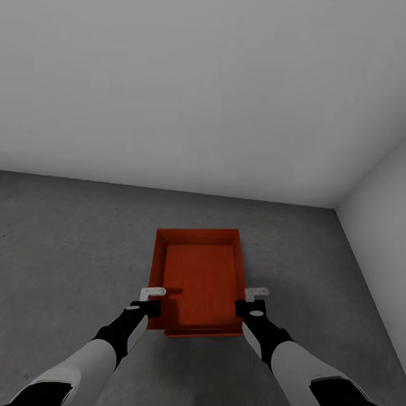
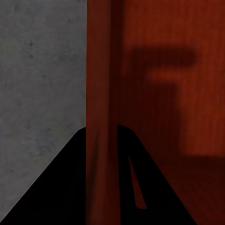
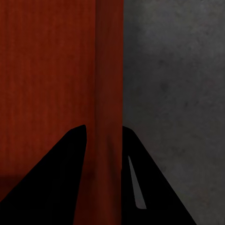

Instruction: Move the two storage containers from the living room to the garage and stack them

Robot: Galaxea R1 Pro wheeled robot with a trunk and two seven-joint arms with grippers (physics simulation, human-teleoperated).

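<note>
Left gripper (image 1: 152,300), right gripper (image 1: 253,301) clamp container (image 1: 200,274) side walls; floor (image 1: 59,250) around.

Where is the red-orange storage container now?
In the head view the storage container is at centre, over the grey concrete floor near the wall corner, with the left gripper and the right gripper on its side walls.

No text, label, brand, number or sign can be read anywhere: none is borne by the red-orange storage container (image 1: 200,274), the concrete floor (image 1: 59,250) or the pale walls.
</note>
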